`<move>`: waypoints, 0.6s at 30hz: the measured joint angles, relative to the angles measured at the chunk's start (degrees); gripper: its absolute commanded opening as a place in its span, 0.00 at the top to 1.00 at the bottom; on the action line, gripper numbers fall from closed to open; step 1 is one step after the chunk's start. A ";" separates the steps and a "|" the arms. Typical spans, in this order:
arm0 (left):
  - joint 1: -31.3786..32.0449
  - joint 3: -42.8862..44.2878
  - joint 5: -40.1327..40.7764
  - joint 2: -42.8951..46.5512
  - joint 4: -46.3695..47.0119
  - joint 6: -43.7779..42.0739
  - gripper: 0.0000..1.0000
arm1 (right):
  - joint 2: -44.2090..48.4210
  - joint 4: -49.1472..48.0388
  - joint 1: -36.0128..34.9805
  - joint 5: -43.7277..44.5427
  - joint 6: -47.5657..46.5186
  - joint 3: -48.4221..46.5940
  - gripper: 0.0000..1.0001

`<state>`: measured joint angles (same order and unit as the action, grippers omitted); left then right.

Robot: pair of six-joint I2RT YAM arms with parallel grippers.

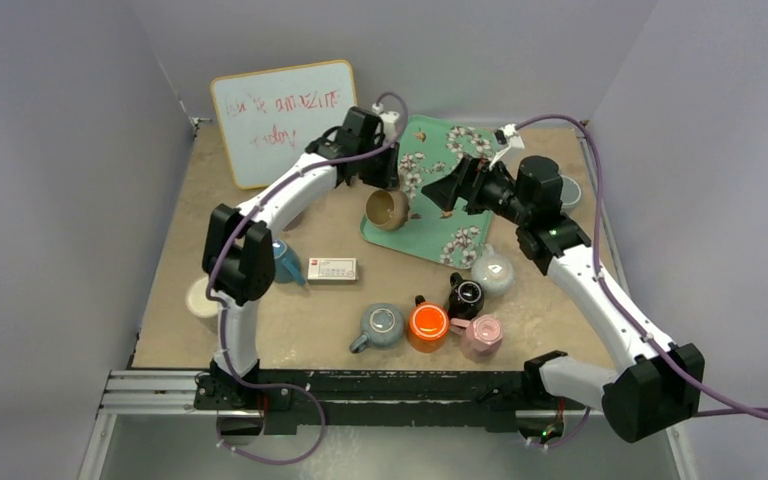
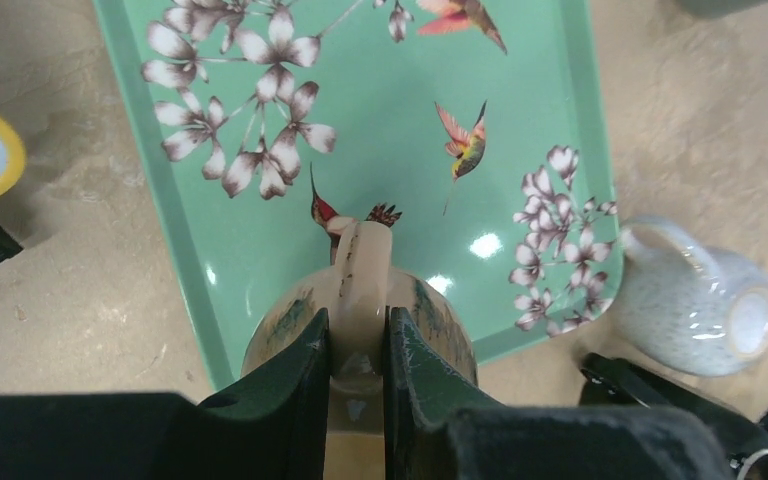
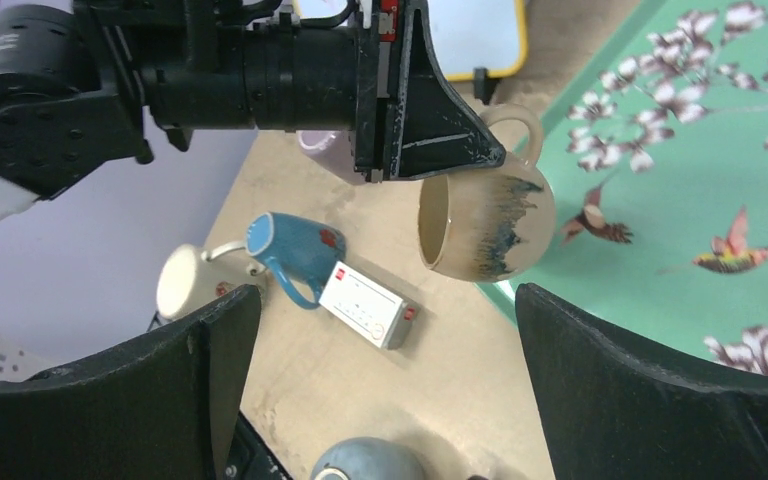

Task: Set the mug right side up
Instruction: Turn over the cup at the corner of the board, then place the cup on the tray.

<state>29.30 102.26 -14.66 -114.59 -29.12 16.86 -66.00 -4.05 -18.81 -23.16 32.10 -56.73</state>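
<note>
Mug is on its side, left tool clamped tight on its handle, just over the tray's edge. Right tool is spread wide open, holding nothing.

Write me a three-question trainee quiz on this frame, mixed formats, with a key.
1. Short answer: which part of the beige mug is the left gripper pinching?
2. True or false: the right gripper is wide open and holds nothing.
3. Multiple choice: the mug's mouth faces A) straight up, B) straight down, C) sideways.

Key:
1. The handle.
2. True.
3. C, so the mug is not yet right side up.
</note>
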 measured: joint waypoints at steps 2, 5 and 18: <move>1.64 2.91 2.10 -2.34 -2.60 -1.95 1.00 | -0.26 1.64 0.00 0.76 -0.35 0.09 0.01; 3.58 5.73 3.65 -5.05 -5.14 -4.70 1.00 | -0.48 3.10 0.00 1.20 -0.87 0.39 0.01; 6.51 22.67 9.97 -16.87 -15.96 -12.98 0.90 | 1.11 5.53 0.00 1.09 -2.47 2.08 0.01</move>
<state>35.81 124.92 -4.69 -131.46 -45.08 3.88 -64.88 1.48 -18.81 -22.06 29.63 -54.65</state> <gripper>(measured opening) 0.178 0.987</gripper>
